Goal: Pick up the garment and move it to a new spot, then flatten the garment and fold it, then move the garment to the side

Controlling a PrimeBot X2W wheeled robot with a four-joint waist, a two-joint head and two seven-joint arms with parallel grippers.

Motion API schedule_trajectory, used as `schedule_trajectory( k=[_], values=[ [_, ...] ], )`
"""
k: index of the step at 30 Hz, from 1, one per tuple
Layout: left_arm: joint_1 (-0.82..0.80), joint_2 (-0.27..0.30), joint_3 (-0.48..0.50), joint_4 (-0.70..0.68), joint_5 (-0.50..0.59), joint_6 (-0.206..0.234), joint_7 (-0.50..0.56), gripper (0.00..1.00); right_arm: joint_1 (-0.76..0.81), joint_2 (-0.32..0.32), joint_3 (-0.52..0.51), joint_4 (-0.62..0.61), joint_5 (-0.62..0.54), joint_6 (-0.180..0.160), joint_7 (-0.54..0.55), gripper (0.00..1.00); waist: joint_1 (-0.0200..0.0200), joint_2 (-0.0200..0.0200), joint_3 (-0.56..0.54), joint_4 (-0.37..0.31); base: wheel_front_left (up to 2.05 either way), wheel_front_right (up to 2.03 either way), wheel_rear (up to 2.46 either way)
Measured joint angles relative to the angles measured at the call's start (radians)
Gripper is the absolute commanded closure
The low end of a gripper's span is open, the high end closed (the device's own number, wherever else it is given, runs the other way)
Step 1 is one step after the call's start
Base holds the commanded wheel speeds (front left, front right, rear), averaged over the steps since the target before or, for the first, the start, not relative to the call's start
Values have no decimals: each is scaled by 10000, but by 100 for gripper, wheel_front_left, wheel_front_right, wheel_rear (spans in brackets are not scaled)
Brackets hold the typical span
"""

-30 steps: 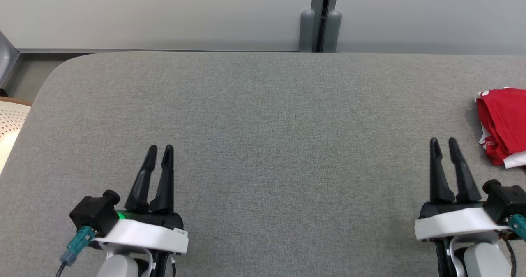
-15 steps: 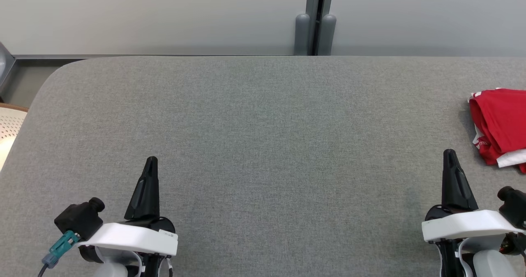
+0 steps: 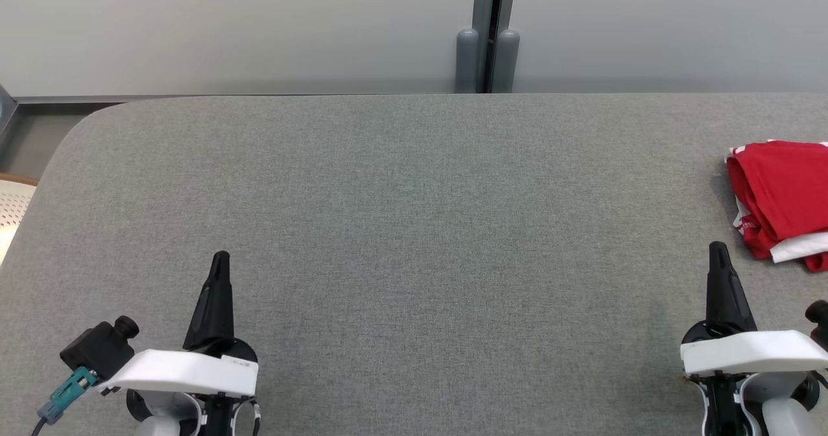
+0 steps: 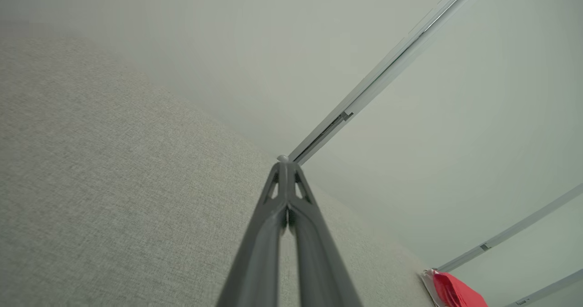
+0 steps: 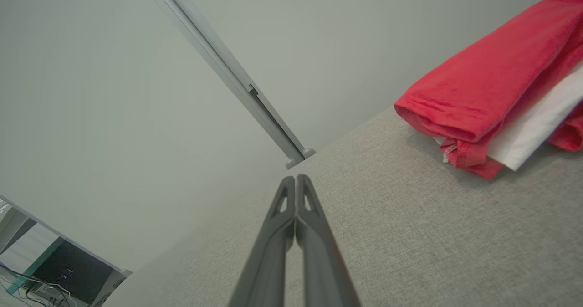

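Nearest, the left gripper (image 3: 220, 256) and right gripper (image 3: 718, 247) each have their fingers pressed together, holding nothing; a second ago both pairs stood apart. The label on the left's white wrist cover (image 3: 187, 371) is too small to read. On the grey table (image 3: 414, 196), the red and white garment (image 3: 783, 190) lies folded at the right, near the right gripper. The head view's edge cuts it off, and its white print is illegible. That view has shifted slightly.
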Motion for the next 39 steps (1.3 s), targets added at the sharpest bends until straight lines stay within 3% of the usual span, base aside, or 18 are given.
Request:
schedule_trajectory(
  k=[39],
  values=[
    [-3, 146, 671, 146, -4128, -25, 1145, 100, 147, -8, -349, -117, 4826, -2, 1243, 100, 0, 0, -370, -382, 0, 0, 0]
  ],
)
